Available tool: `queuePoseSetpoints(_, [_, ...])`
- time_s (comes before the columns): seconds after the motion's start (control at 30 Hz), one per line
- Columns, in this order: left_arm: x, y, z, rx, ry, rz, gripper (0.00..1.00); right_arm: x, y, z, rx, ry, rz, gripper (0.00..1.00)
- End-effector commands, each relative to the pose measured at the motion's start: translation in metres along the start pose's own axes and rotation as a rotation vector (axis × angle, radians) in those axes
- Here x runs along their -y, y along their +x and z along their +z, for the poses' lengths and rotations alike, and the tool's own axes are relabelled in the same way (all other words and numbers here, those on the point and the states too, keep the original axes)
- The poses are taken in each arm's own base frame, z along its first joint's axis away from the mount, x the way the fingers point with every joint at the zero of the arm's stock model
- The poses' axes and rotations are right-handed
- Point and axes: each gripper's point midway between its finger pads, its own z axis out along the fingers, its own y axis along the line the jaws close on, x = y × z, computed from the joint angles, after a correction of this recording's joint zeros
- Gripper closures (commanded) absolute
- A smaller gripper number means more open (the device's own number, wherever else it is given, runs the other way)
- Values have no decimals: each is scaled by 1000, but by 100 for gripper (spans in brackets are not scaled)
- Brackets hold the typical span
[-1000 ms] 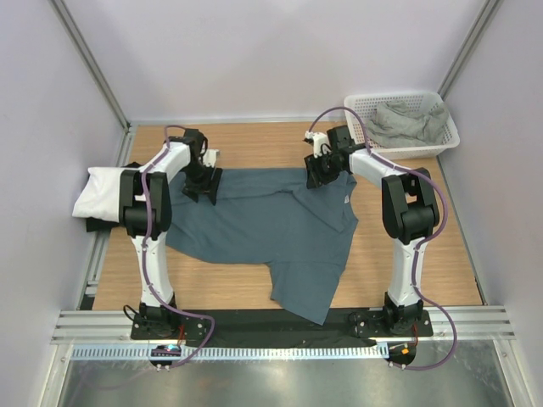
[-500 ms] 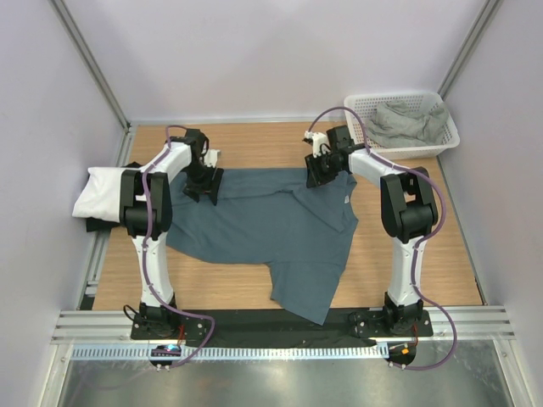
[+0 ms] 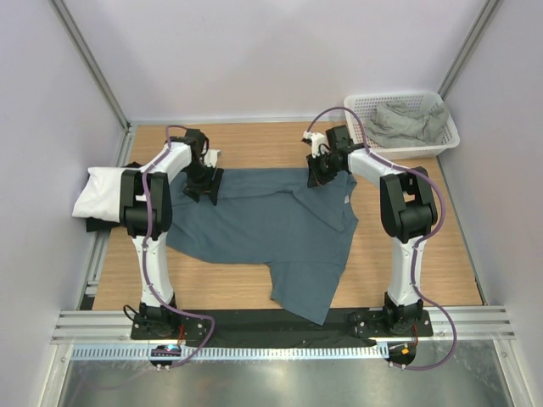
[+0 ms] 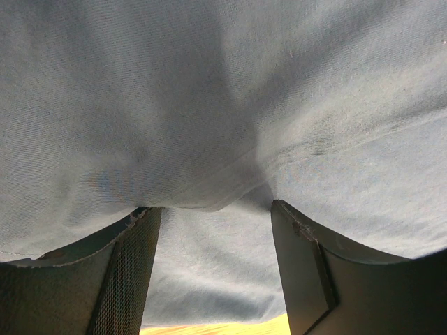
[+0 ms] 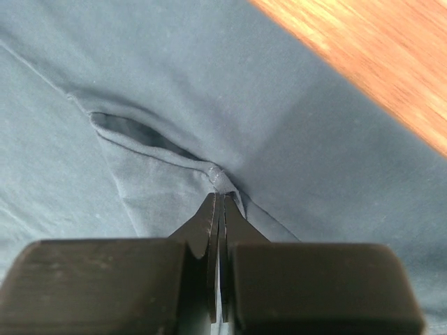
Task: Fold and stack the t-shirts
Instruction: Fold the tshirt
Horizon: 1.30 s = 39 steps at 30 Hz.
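Note:
The slate-blue t-shirt (image 3: 263, 229) lies spread on the wooden table, one part of it stretching flat toward the near edge. My left gripper (image 3: 206, 182) is at the shirt's far left corner. In the left wrist view it (image 4: 211, 209) is open, with a fold of the blue cloth (image 4: 223, 105) lying between and over its fingers (image 4: 129, 279). My right gripper (image 3: 321, 176) is at the far right edge, shut on a seam of the shirt (image 5: 174, 84) near the collar (image 5: 220, 197). A folded white t-shirt (image 3: 102, 191) lies at the left on a black t-shirt (image 3: 92, 225). A grey-green t-shirt (image 3: 405, 123) lies in the basket.
The white mesh basket (image 3: 448, 137) stands at the far right corner. Bare wood (image 3: 407, 254) shows to the right of the blue shirt and along the far edge. Metal rails run along the near edge and the left side.

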Motion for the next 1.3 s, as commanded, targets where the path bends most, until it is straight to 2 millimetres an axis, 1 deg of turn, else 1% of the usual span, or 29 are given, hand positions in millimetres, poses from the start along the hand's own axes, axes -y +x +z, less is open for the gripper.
queuePoseSetpoints(0.0, [6, -3, -4, 16, 17, 9, 35, -20, -41, -33, 97, -10, -70, 99])
queuePoseSetpoints(0.03, [7, -3, -3, 15, 21, 10, 35, -24, -41, -36, 99, -12, -70, 99])
queuePoseSetpoints(0.07, [7, -4, -2, 17, 25, 9, 35, -31, -44, -44, 112, -15, -71, 99])
queuePoseSetpoints(0.1, [7, -6, -3, 20, 25, 7, 35, -39, -43, -46, 112, -24, -75, 99])
queuePoseSetpoints(0.13, [7, -7, -3, 24, 27, 7, 35, -46, -34, -45, 95, -36, -64, 99])
queuePoseSetpoints(0.17, [7, -7, -3, 22, 28, 5, 35, -55, -35, -52, 106, -44, -64, 99])
queuePoseSetpoints(0.2, [8, -8, -3, 24, 31, 7, 35, -64, -31, -53, 99, -58, -63, 99])
queuePoseSetpoints(0.23, [8, -9, -3, 27, 32, 6, 35, -77, -18, -49, 73, -85, -67, 99])
queuePoseSetpoints(0.27, [9, -9, -4, 28, 32, 8, 35, -88, -19, -56, 84, -96, -72, 99])
queuePoseSetpoints(0.3, [8, -9, -4, 30, 30, 5, 35, -94, -15, -57, 79, -104, -72, 99])
queuePoseSetpoints(0.33, [8, -9, -4, 29, 29, 7, 35, -105, -5, -55, 60, -121, -76, 99])
queuePoseSetpoints(0.4, [8, -8, -3, 30, 30, 7, 35, -114, -2, -61, 64, -130, -65, 99])
queuePoseSetpoints(0.43, [8, -8, -3, 28, 30, 5, 35, -118, 6, -59, 49, -137, -59, 98])
queuePoseSetpoints(0.5, [8, -9, -5, 34, 30, 6, 35, -128, 11, -63, 47, -153, -63, 98])
queuePoseSetpoints(0.53, [8, -11, -5, 39, 29, 8, 35, -129, 19, -62, 34, -154, -57, 94])
queuePoseSetpoints(0.57, [8, -11, -5, 38, 28, 8, 35, -129, 18, -63, 40, -149, -55, 92])
queuePoseSetpoints(0.67, [8, -15, -7, 43, 27, 4, 35, -129, 17, -68, 50, -137, -64, 92])
queuePoseSetpoints(0.7, [8, -17, -8, 49, 28, 3, 35, -127, 15, -69, 56, -128, -66, 81])
queuePoseSetpoints(0.73, [7, -17, -7, 46, 25, 4, 35, -127, 10, -71, 68, -118, -72, 75])
queuePoseSetpoints(0.77, [8, -18, -8, 50, 27, 3, 35, -125, 4, -73, 88, -108, -80, 72])
queuePoseSetpoints(0.83, [9, -20, -9, 52, 30, 5, 35, -115, -12, -77, 141, -55, -87, 69])
queuePoseSetpoints(0.93, [7, -20, -10, 52, 18, 9, 35, -94, -26, -78, 176, 8, -75, 64])
queuePoseSetpoints(1.0, [5, -20, -11, 52, 8, 10, 35, -78, -26, -70, 165, 39, -56, 62])
queuePoseSetpoints(1.07, [4, -21, -12, 53, 2, 14, 35, -57, -30, -67, 173, 65, -12, 61])
queuePoseSetpoints(1.1, [4, -21, -12, 48, 1, 17, 35, -48, -25, -57, 154, 71, 29, 60])
queuePoseSetpoints(1.13, [2, -22, -12, 48, -4, 17, 35, -31, -26, -57, 161, 92, 68, 60])
queuePoseSetpoints(1.17, [2, -25, -14, 54, -12, 20, 35, -22, -27, -55, 168, 103, 87, 60])
queuePoseSetpoints(1.2, [0, -27, -14, 57, -19, 23, 35, -9, -21, -45, 149, 115, 120, 59])
queuePoseSetpoints(1.27, [-3, -30, -13, 59, -37, 37, 35, 15, -19, -42, 151, 159, 152, 58])
